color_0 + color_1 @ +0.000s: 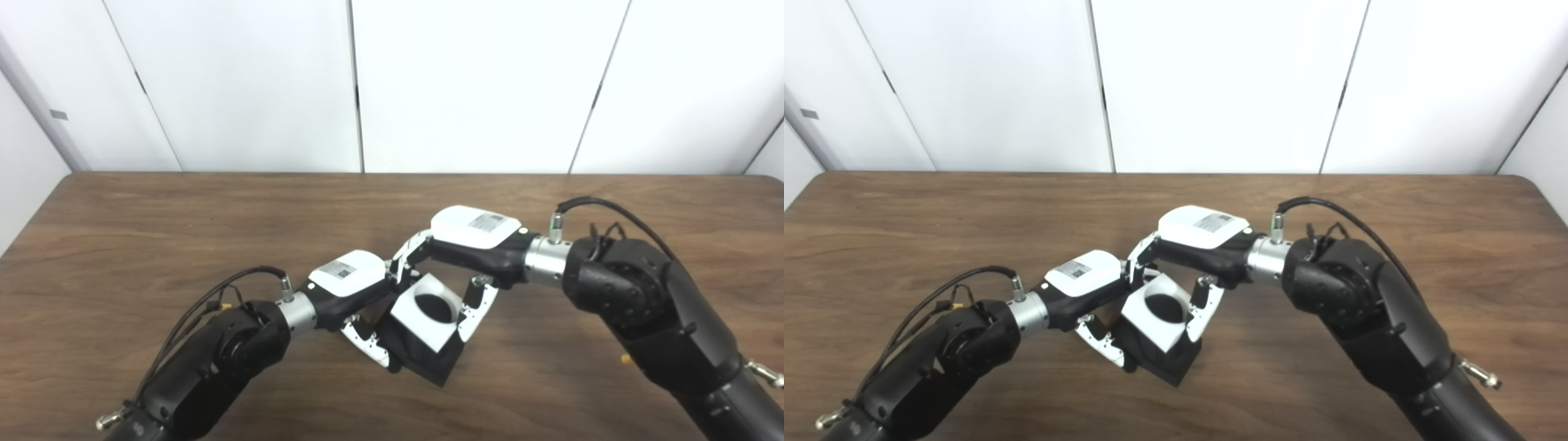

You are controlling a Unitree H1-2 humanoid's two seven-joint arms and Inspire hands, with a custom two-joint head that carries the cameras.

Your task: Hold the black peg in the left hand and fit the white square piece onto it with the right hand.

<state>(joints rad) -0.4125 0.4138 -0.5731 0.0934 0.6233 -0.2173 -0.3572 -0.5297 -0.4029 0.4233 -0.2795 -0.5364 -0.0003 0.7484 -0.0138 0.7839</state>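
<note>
Both hands are meeting over the middle of the brown wooden table (pixel 122 233), near its front half. The left hand (pixel 352 288) is reaching in from the lower left and gripping the black peg (pixel 429 358) — its fingers (pixel 367 343) are curling under and against the dark block's left side, so it is closed on that piece. The right hand (pixel 465 245) is coming in from the right and clasping the white square piece (pixel 416 321), with one finger (pixel 474 309) pressing on the piece's right edge and others lying against its far corner. The white square piece is being held tilted above the black base, its round hole facing up toward the cameras; the hole is showing black inside, probably the peg already filling it, though the view is too dark to be sure. The black base is leaning, and whether its lower corner is touching the tabletop is hard to tell
</note>
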